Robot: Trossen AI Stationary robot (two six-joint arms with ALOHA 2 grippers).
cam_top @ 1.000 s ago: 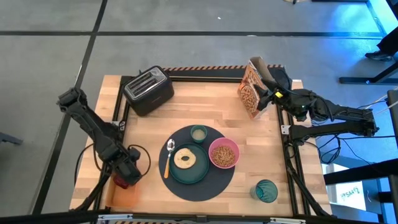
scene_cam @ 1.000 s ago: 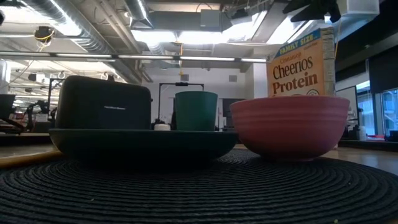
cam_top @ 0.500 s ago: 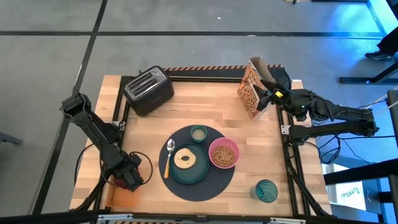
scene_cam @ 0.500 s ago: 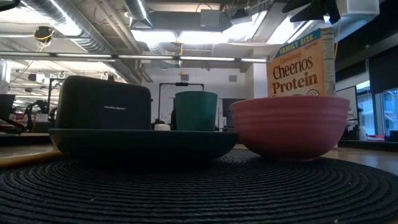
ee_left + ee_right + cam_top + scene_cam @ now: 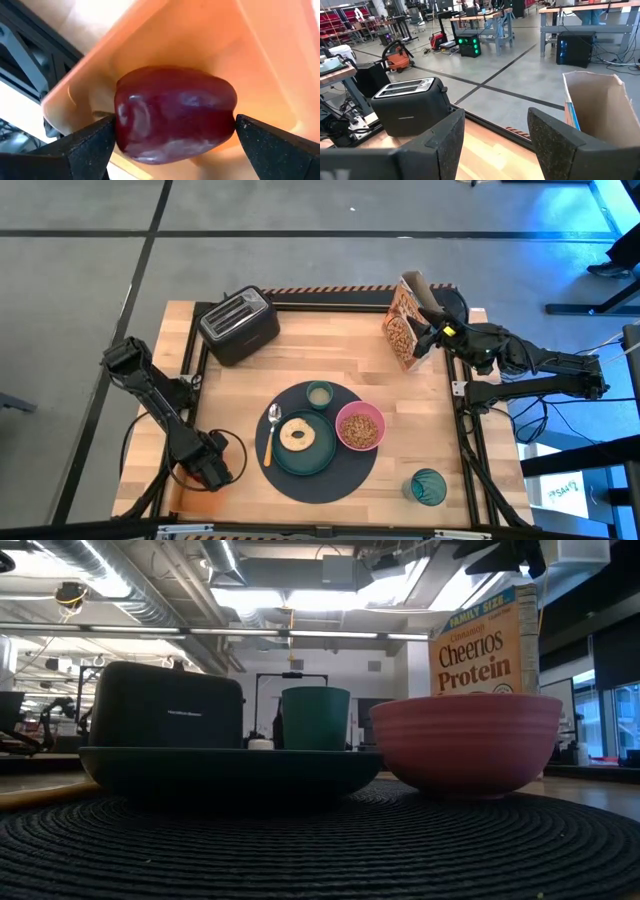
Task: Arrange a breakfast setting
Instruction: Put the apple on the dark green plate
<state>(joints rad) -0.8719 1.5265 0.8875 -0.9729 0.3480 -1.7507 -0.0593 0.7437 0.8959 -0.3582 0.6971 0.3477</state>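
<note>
A red apple (image 5: 175, 112) lies in the flat orange tray (image 5: 240, 45) at the table's near left corner. My left gripper (image 5: 205, 472) is down over the tray with a finger on each side of the apple. On the round dark mat (image 5: 300, 485) are the teal plate (image 5: 305, 460) with the bagel (image 5: 297, 434), the pink bowl (image 5: 359, 427) with cereal in it, the small pale cup (image 5: 320, 394) and the orange-handled spoon (image 5: 270, 435). The teal tumbler (image 5: 429, 486) stands near right. My right gripper (image 5: 425, 335) is open beside a cereal box (image 5: 404, 320) at the far right. My left gripper is still open around the apple, with one finger on each of two opposite sides of its round body (image 5: 127, 117). The fingers come from above, pointing down into the tray. Whether the apple rests on the tray floor or is just clear of it cannot be told.
A black toaster (image 5: 238, 325) stands at the far left. The open cereal box stands upright at the far right, close to my right gripper (image 5: 495, 130). Bare wood lies between the toaster and the mat.
My left gripper has gone down and toward the table's near edge, over the orange tray. My right arm has kept still.
</note>
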